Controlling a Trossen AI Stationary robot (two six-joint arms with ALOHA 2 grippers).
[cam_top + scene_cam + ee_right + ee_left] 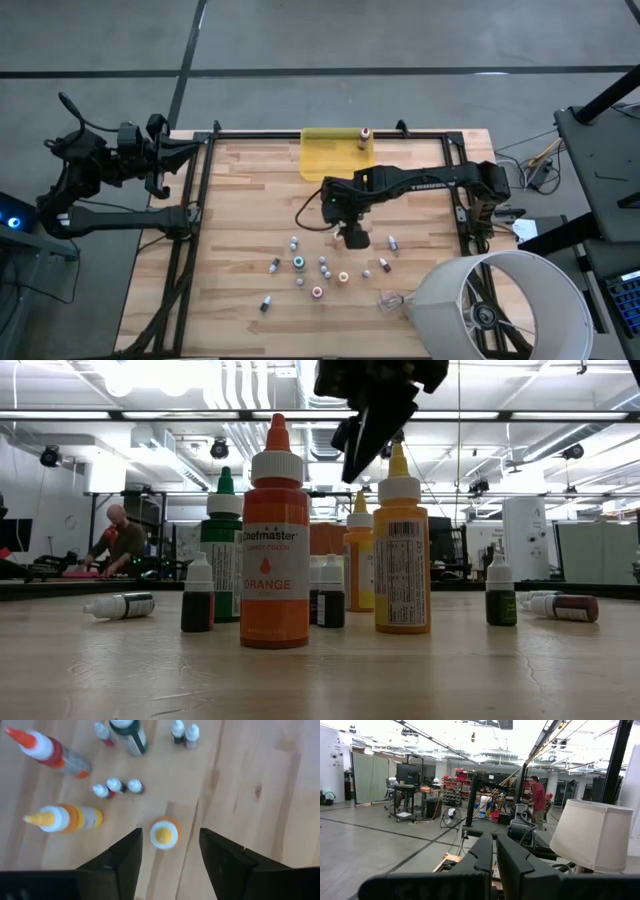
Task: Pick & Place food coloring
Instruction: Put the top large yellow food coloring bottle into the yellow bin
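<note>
Right wrist view: right gripper point(170, 851) spread, hovering directly over upright yellow-capped bottle point(163, 833) mid-bench, among scattered bottles. Advice: descend centred, straddle cap, close gently, avoid neighbours. Left gripper point(493, 865) pressed together, parked beyond bench's left edge.

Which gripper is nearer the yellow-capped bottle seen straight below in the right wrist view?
Right. The right gripper hangs open directly above the yellow-capped bottle, fingers either side. The left gripper waits shut off the table's far left corner.
</note>
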